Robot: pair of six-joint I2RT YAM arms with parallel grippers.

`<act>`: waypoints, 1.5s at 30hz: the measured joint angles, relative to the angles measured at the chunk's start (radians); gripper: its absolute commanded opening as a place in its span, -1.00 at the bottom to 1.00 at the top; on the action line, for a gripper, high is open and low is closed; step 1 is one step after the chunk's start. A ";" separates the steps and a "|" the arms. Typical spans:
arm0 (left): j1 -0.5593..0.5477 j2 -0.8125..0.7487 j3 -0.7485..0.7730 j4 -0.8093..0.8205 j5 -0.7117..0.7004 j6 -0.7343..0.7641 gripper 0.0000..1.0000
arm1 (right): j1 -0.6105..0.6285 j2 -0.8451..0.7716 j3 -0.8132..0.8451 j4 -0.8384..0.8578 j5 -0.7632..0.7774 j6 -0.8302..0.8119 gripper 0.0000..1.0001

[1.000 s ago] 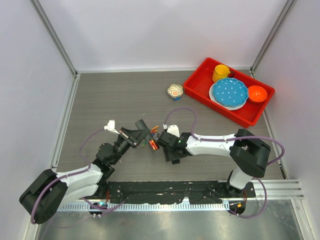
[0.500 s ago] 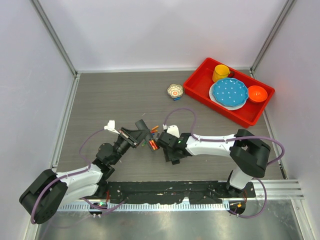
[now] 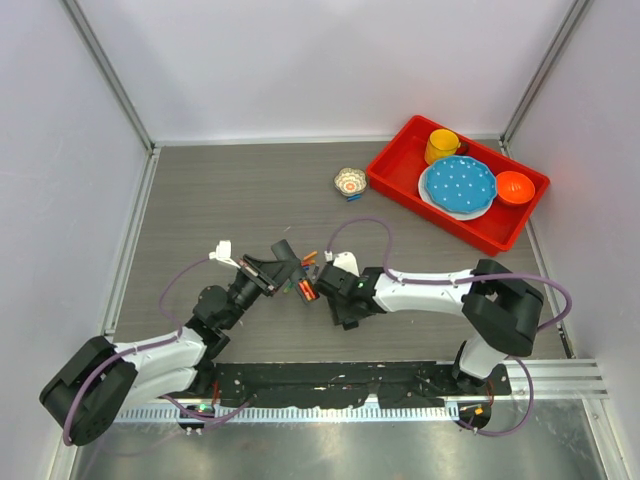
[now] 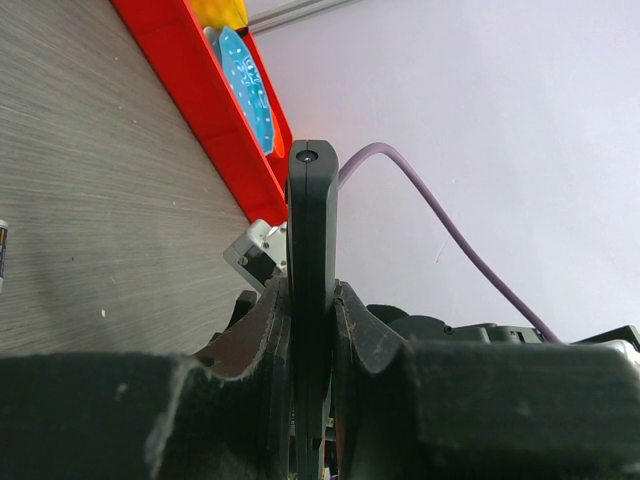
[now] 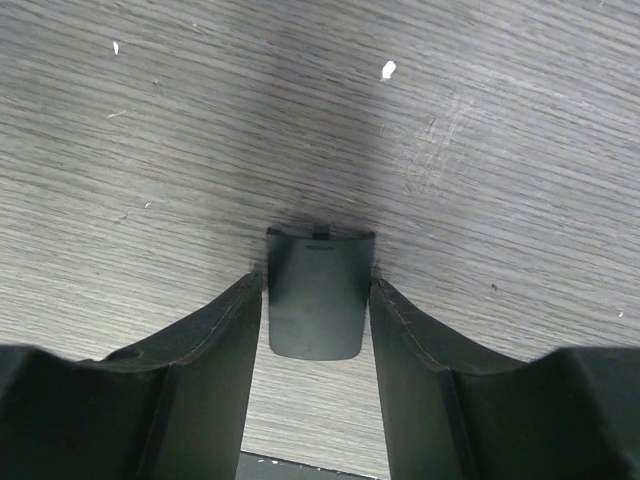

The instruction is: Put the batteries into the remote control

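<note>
One table [image 3: 200,200]: grey wood-grain top, and all the action is bunched at its near middle.
Left arm [image 3: 160,352]: reaches in from the near left corner, wrist angled up and to the right.
Right arm [image 3: 430,290]: stretches leftward across the table, wrist pointing down at the surface.
Tray [image 3: 395,185]: red, far right corner, well apart from both arms. It holds a blue dotted plate [image 3: 458,185], a yellow cup [image 3: 441,146] and an orange bowl [image 3: 514,186].
Patterned cup [image 3: 349,183]: small, just left of the tray.
Left gripper [image 4: 311,300]: fingers clamped tight on the remote [image 4: 311,220], which stands edge-on between them, lifted off the table.
Right gripper [image 5: 316,290]: fingers narrow, hugging both sides of a small dark cover [image 5: 317,300] lying flat on the table. I cannot tell if they actually pinch it.
Batteries [image 3: 306,291]: red and orange ones sit in the remote's battery slot between the two grippers, a green one on the table just left of them.
</note>
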 measured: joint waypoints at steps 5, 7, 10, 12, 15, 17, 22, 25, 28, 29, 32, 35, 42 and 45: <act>0.000 0.002 0.000 0.000 0.000 0.000 -1.00 | 0.000 -0.012 -0.016 0.019 -0.011 -0.012 -0.26; 0.000 0.006 0.000 0.000 0.001 0.000 -1.00 | 0.000 -0.021 -0.025 0.028 -0.012 -0.017 -0.36; 0.000 0.022 0.000 0.000 0.006 0.000 -0.99 | 0.000 -0.037 -0.039 0.032 -0.013 -0.018 -0.46; 0.000 0.039 0.001 0.000 0.017 0.000 -1.00 | -0.003 -0.053 -0.051 0.015 -0.016 -0.019 -0.48; 0.000 0.076 0.016 0.000 0.026 0.000 -1.00 | -0.011 -0.101 -0.057 -0.058 -0.014 -0.028 -0.49; 0.000 0.105 0.034 0.009 0.027 0.000 -0.99 | -0.018 -0.164 -0.051 -0.116 -0.006 -0.045 -0.50; 0.000 0.230 0.089 0.100 0.027 -0.016 -1.00 | -0.029 -0.321 0.080 -0.260 0.025 -0.108 -0.56; 0.000 0.346 0.130 0.162 0.036 -0.042 -1.00 | -0.029 -0.346 0.209 -0.324 0.035 -0.153 -0.56; 0.000 0.480 0.181 0.181 0.053 -0.081 -1.00 | -0.029 -0.344 0.299 -0.380 0.036 -0.193 -0.56; -0.002 0.504 0.192 0.180 0.057 -0.085 -1.00 | -0.029 -0.341 0.323 -0.402 0.035 -0.206 -0.56; -0.014 0.531 0.215 0.182 0.057 -0.087 -1.00 | -0.029 -0.323 0.375 -0.451 0.033 -0.236 -0.56; -0.021 0.532 0.237 0.192 0.058 -0.087 -1.00 | -0.029 -0.299 0.398 -0.478 0.021 -0.263 -0.56; -0.025 0.552 0.270 0.208 0.062 -0.086 -1.00 | -0.042 -0.222 0.404 -0.491 -0.028 -0.300 -0.56; -0.027 0.554 0.270 0.208 0.062 -0.084 -1.00 | -0.053 -0.196 0.428 -0.495 -0.046 -0.312 -0.56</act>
